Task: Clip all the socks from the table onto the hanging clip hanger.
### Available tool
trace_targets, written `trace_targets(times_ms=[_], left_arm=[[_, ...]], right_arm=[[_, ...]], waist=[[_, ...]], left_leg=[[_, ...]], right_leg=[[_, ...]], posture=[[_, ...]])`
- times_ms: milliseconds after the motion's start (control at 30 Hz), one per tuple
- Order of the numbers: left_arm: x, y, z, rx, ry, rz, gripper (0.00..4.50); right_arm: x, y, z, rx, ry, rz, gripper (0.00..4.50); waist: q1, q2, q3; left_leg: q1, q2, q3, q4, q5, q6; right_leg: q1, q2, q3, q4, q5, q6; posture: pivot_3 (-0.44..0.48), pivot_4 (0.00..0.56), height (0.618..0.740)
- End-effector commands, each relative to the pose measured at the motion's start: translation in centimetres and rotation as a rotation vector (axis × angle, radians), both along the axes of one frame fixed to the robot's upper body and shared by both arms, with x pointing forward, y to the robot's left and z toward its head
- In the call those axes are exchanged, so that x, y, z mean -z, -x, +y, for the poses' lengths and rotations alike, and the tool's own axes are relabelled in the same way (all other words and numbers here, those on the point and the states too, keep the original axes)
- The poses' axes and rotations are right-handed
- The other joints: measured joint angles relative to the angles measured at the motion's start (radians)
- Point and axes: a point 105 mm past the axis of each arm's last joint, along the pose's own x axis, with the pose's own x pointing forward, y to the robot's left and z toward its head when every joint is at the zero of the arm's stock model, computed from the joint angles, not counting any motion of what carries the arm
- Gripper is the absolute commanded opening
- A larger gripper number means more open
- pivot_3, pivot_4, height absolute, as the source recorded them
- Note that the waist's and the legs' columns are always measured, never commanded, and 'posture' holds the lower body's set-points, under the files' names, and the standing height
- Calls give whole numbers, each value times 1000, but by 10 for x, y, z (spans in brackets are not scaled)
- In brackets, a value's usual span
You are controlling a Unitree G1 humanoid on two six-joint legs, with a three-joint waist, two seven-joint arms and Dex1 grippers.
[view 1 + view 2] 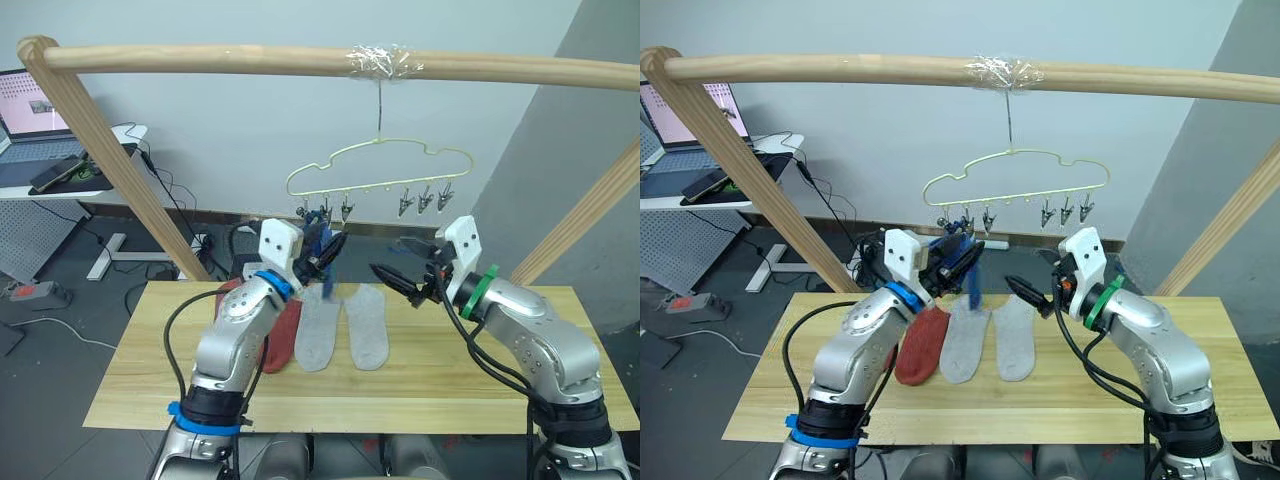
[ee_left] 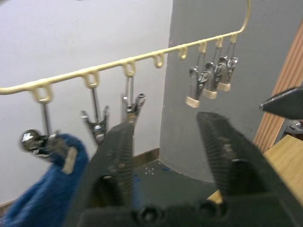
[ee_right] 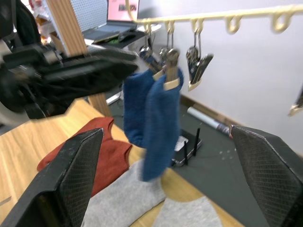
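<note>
Two blue socks (image 3: 154, 116) are clipped on the hanger (image 1: 380, 165); red and grey socks (image 1: 980, 345) wait on the bench (image 1: 150, 385). Both the left pincer (image 2: 163, 165) and the right pincer (image 3: 170, 179) are spread, empty.

Both arms are silver-grey metal with black cables. The left gripper (image 1: 333, 246) has a blue wrist ring, the right gripper (image 1: 392, 262) a green one; white camera blocks sit behind black cross-hatched fingers (image 2: 116, 161).

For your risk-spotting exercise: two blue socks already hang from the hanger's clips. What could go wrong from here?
1. The left gripper sits open right beside the blue socks; pulling away could snag them off.
2. The clip hanger hangs from one hook, so it may swing.
</note>
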Motion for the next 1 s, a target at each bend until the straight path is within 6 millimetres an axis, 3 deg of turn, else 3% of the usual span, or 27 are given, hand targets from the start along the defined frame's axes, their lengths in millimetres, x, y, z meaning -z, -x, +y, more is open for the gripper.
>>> trace_targets(times_ms=[33, 500, 1000], left_arm=[[-9, -4, -5, -11, -16, -67, 2186], [-9, -40, -17, -90, 22, -96, 2186], [-13, -52, -23, -113, 36, -120, 2186]], right_arm=[[-21, 4, -2, 7, -24, -92, 4500], [-38, 7, 2, 19, -83, -153, 4500], [-42, 6, 1, 29, -89, -158, 4500]], waist=[[-1, 0, 0], [-21, 0, 0], [-30, 0, 0]], left_leg=[[0, 0, 0, 0, 0, 0], [-1, 0, 0, 2, 0, 0], [0, 0, 0, 3, 0, 0]], right_leg=[[0, 0, 0, 0, 0, 0], [1, 0, 0, 0, 1, 1], [1, 0, 0, 1, 1, 1]], posture=[[-112, 114, 740], [-149, 101, 740], [-164, 105, 740]])
